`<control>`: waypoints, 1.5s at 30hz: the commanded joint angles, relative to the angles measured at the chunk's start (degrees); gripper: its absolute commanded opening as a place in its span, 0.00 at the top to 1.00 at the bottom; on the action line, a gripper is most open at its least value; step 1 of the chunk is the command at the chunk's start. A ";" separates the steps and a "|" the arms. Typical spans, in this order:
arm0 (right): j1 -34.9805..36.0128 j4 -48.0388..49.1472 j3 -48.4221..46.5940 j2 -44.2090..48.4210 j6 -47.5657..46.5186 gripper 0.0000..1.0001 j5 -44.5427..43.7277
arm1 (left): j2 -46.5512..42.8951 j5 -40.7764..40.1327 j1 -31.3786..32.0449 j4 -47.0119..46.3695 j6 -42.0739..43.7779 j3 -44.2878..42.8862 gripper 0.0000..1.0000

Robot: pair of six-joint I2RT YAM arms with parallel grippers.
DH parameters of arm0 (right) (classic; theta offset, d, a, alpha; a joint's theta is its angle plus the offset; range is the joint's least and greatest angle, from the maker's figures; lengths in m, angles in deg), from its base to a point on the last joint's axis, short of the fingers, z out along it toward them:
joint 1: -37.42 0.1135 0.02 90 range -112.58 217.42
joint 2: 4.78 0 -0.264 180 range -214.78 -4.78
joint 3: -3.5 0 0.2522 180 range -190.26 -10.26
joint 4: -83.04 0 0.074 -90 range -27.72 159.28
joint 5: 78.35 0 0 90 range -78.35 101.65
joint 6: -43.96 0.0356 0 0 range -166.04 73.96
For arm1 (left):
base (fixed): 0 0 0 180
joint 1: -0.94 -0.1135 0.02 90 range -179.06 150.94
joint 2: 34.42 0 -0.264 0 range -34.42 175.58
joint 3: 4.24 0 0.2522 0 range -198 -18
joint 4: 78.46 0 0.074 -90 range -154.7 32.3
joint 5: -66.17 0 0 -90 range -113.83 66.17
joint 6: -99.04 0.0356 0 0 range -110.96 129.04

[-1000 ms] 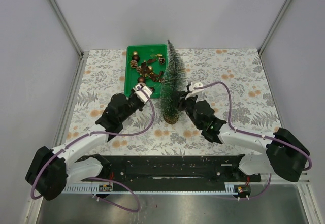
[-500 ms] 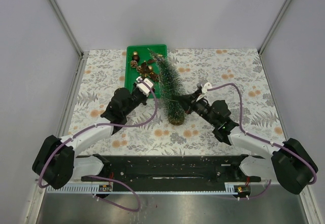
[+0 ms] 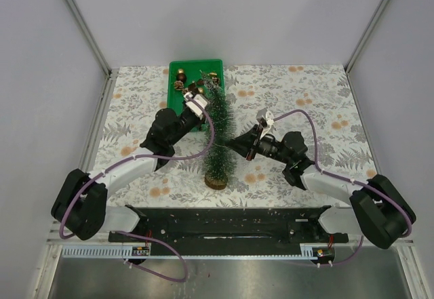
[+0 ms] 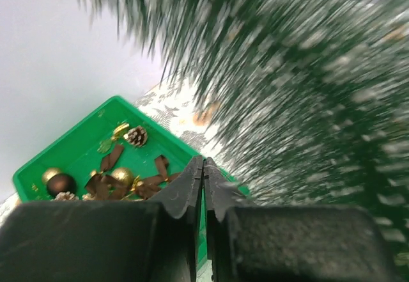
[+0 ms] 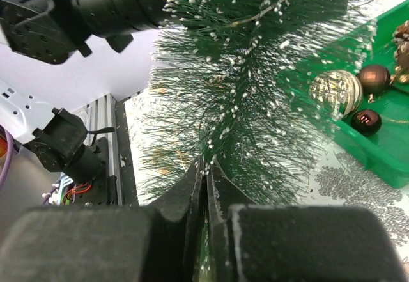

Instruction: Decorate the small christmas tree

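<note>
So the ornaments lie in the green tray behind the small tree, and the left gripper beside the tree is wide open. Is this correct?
Not quite. The left gripper is shut, with its fingers pressed together and nothing between them, as the left wrist view shows. The rest is right: the ornaments lie in the green tray behind the small christmas tree.

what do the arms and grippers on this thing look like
Both arms are built alike: white tube-like links, seen on the left arm and right arm, run between bulky black joint housings. A purple cable loops along each arm. The left gripper and right gripper have matte black, wedge-shaped fingers. No markings are readable.
</note>
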 commanded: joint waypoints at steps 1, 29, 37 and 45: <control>-0.46 8.88 -0.66 -3.28 2.97 0.94 3.83 | -3.25 8.34 0.99 -4.19 -3.34 -2.37 0.93; -0.37 -28.29 -15.34 6.55 -16.54 0.88 3.83 | -18.81 10.83 2.32 -2.27 -6.59 12.31 0.13; -0.37 -35.24 -16.04 11.56 -16.28 0.88 1.90 | -22.59 11.01 2.05 -0.33 -5.37 15.13 0.01; -0.46 -37.26 -13.32 13.41 -15.75 0.87 -1.53 | -25.05 7.48 1.43 3.63 -1.58 15.48 0.01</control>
